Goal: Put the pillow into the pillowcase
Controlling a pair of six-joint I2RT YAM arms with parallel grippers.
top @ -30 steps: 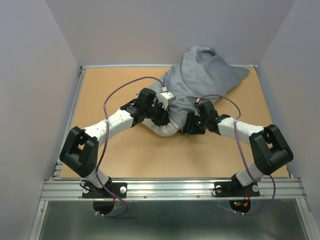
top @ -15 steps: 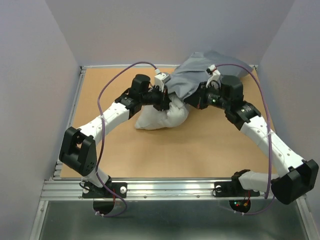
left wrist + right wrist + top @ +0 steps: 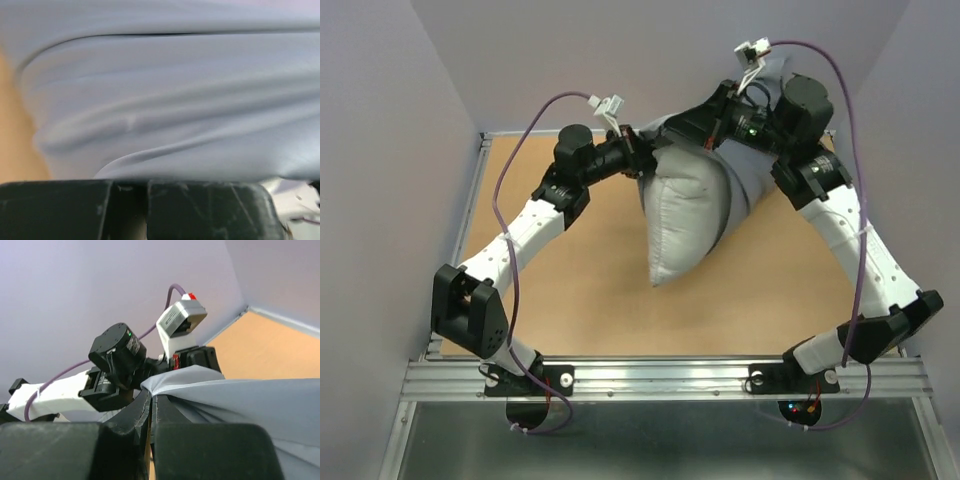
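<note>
Blue-grey pillowcase is up off the table now. A second ago it lay bunched at the back with both claws low at its near end and only a sliver of pillow showing. Since then you've raised both arms and carried the cloth up toward the back wall. The pillow now hangs mostly exposed, plump and off-white, with one pointed corner down over mid-table. Whether that corner touches the board can't be told. Its top end sits between the claws, with the darker cloth draped behind it and to its right. The right gripper was open a second ago and is now clenched on a pinch of pillowcase edge, with folds fanning out from the fingers. The left gripper is clenched too, at the other end of the same taut edge. Its wrist view is mostly blurred fabric pressed against closed fingers. Purple cables loop over both arms, and the right wrist sits close to the back wall.
</note>
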